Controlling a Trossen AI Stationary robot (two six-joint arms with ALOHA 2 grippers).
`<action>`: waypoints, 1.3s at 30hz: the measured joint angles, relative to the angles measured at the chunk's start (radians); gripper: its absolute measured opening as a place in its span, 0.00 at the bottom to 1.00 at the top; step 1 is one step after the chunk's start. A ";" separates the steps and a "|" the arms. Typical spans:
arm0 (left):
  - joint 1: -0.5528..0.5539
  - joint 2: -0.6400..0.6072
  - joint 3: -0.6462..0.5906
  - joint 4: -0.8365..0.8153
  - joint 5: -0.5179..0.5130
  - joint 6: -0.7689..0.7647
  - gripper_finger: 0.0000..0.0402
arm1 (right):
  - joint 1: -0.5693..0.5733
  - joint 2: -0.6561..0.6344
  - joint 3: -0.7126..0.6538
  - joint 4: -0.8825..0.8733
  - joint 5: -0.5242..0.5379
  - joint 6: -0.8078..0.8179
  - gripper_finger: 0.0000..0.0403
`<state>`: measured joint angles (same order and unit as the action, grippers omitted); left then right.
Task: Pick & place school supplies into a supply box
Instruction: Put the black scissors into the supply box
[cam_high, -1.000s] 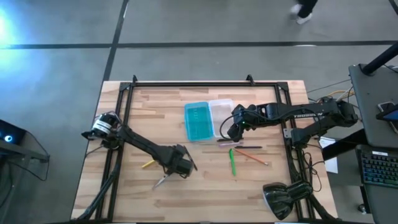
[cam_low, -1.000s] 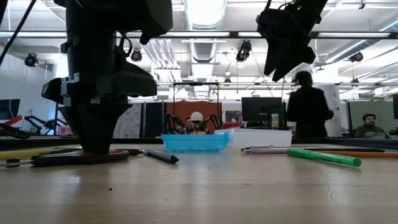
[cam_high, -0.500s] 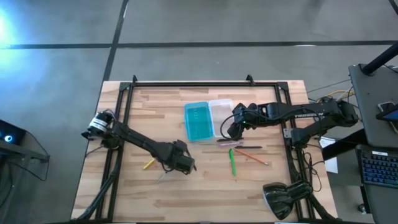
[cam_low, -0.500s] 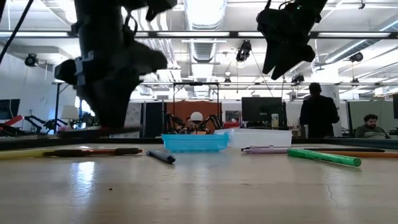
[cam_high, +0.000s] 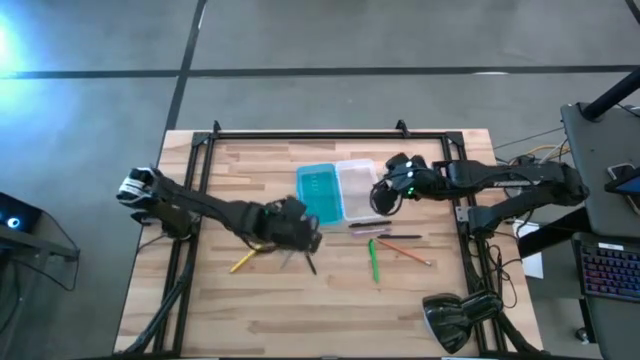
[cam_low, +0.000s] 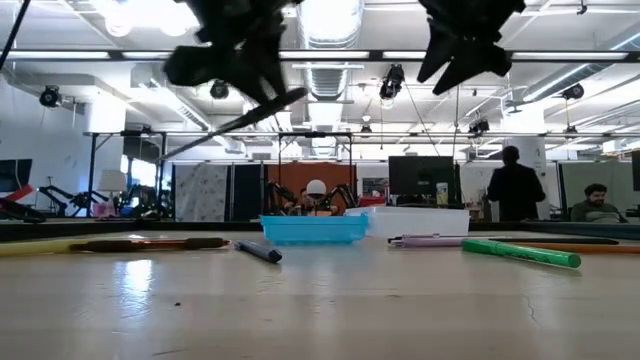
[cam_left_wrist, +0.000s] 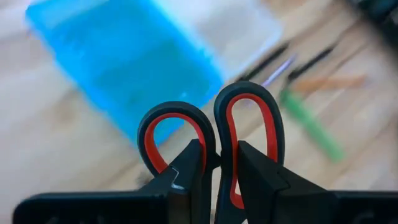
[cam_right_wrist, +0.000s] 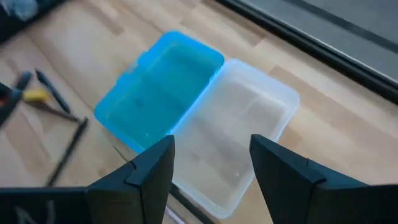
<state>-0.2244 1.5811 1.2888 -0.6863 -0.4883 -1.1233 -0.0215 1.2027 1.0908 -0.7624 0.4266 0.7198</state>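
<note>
My left gripper hangs above the table just near of the supply box, shut on the red-handled scissors. Their dark blades slant down in the low view. The supply box lies open, its turquoise half beside its clear half. My right gripper stands open above the clear half, touching nothing. A yellow pencil, a green marker, an orange pencil and thin dark pens lie flat on the table. My left gripper pinches the scissors by their handles, where the two red-lined loops meet. One finger lies against each loop's inner side, and the loops stand out past the fingertips. The gripper slants downward. The scissors are lifted clear of the table, blades slanting down.
A black metal frame borders the wooden table. A dark pen lies near the box on its near side, and a lamp head sits at the near right corner. People stand in the room behind.
My left gripper has risen from the table and gone toward the far edge and the box, tipping up as it went. The scissors, flat on the table before, are now lifted clear with it. My right gripper has risen a little.
</note>
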 joint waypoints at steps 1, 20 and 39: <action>0.021 -0.007 0.000 0.038 0.001 0.025 0.15 | -0.003 -0.011 0.000 -0.004 0.004 0.027 0.50; 0.519 0.142 0.034 0.599 0.482 0.199 0.15 | -0.076 -0.157 -0.001 -0.071 0.262 0.400 0.50; 0.563 0.584 0.462 0.480 0.551 0.236 0.15 | -0.128 -0.160 -0.008 -0.076 0.318 0.540 0.50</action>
<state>0.3389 2.1651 1.7510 -0.2065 0.0625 -0.8873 -0.1497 1.0431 1.0829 -0.8385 0.7443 1.2597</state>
